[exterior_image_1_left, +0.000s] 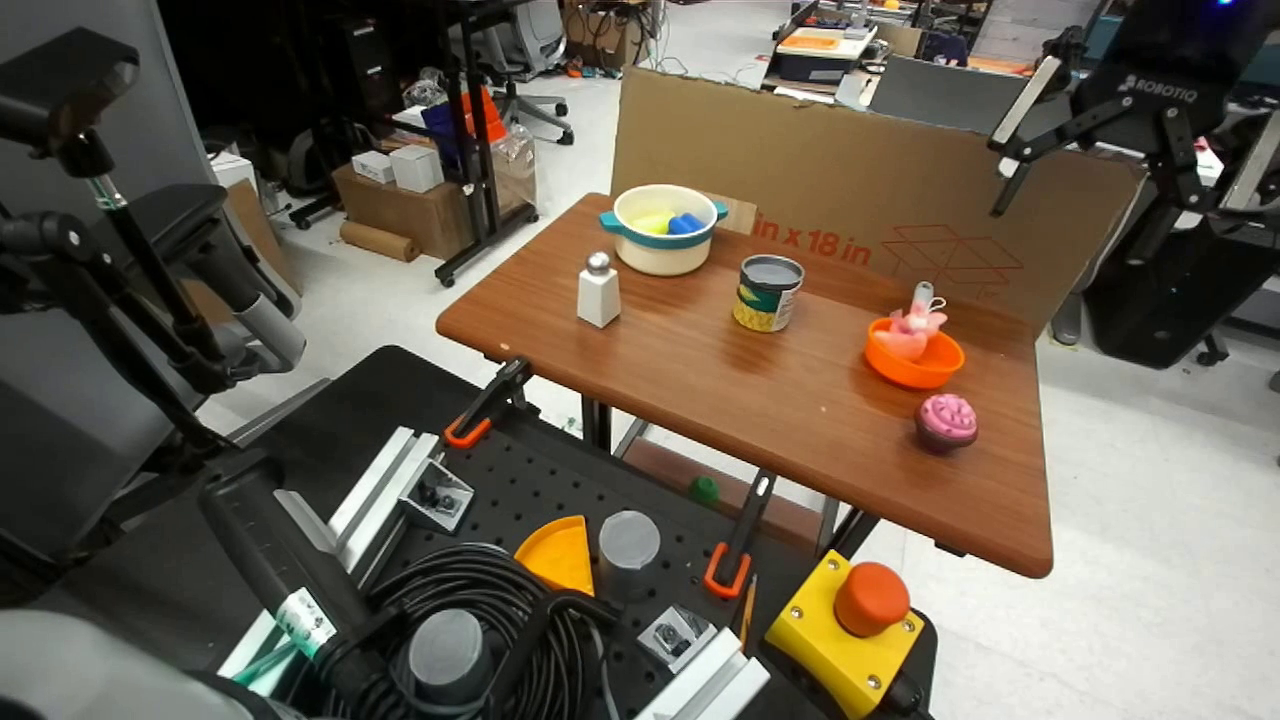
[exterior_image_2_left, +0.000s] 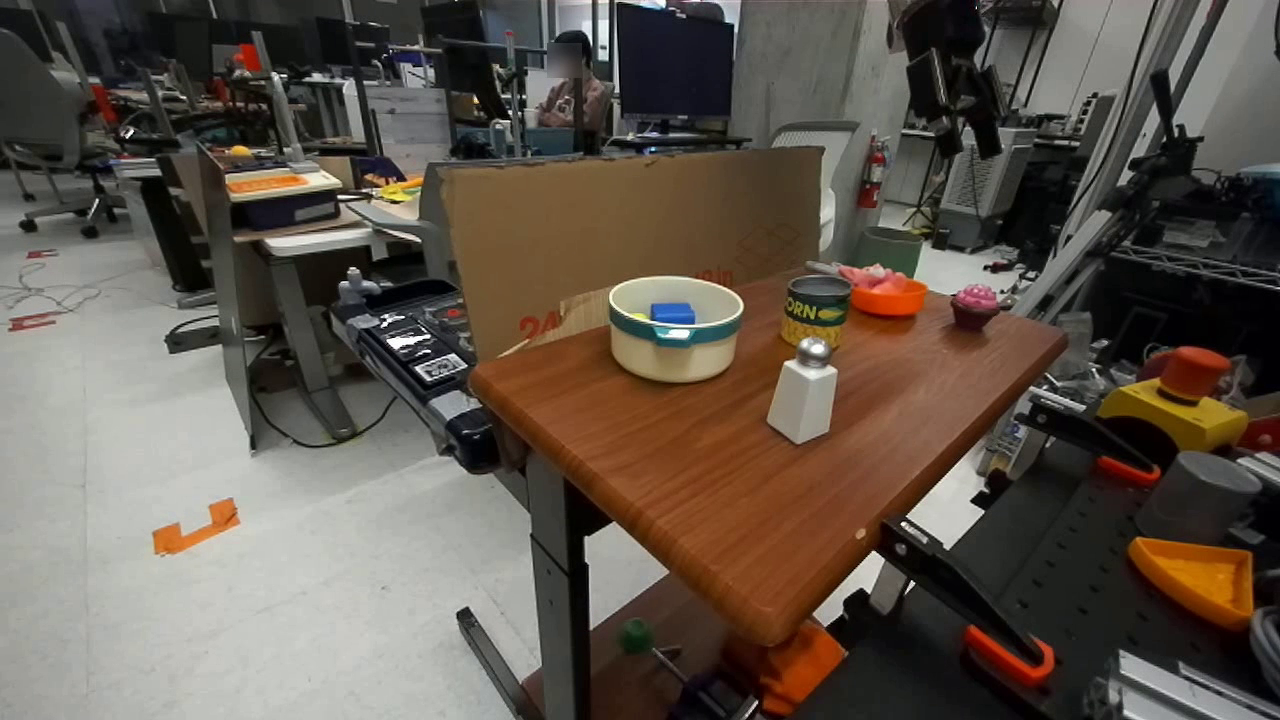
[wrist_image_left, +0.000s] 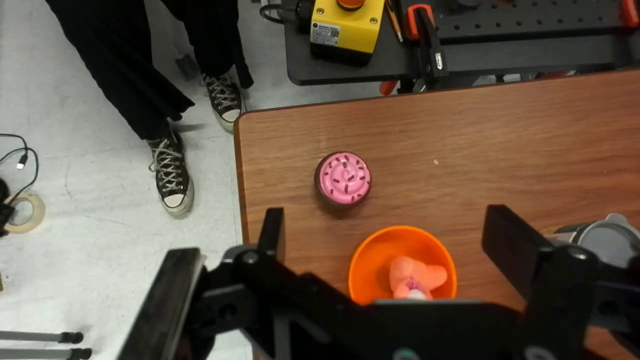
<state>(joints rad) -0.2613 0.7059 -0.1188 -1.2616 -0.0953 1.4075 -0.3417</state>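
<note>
My gripper (wrist_image_left: 385, 212) is open and empty, well above the table. It also shows in both exterior views (exterior_image_1_left: 1072, 228) (exterior_image_2_left: 966, 148). In the wrist view an orange bowl (wrist_image_left: 370, 257) lies between the fingers, with a pink soft toy (wrist_image_left: 417, 275) in it; the gripper body hides part of both. A pink-topped cupcake (wrist_image_left: 345, 179) stands beside the bowl, near the table's end. A corn can (exterior_image_1_left: 768, 293) stands mid-table, partly hidden behind a finger in the wrist view. A white shaker (exterior_image_1_left: 598, 295) and a cream pot (exterior_image_1_left: 662, 255) holding blue and yellow things stand toward the far end.
A cardboard sheet (exterior_image_1_left: 800, 170) stands upright along one long edge of the wooden table (exterior_image_1_left: 700, 370). Clamps (exterior_image_1_left: 735, 545) and a yellow emergency-stop box (exterior_image_1_left: 815, 630) sit along the opposite side. A person's legs (wrist_image_left: 125, 65) show beside the table in the wrist view.
</note>
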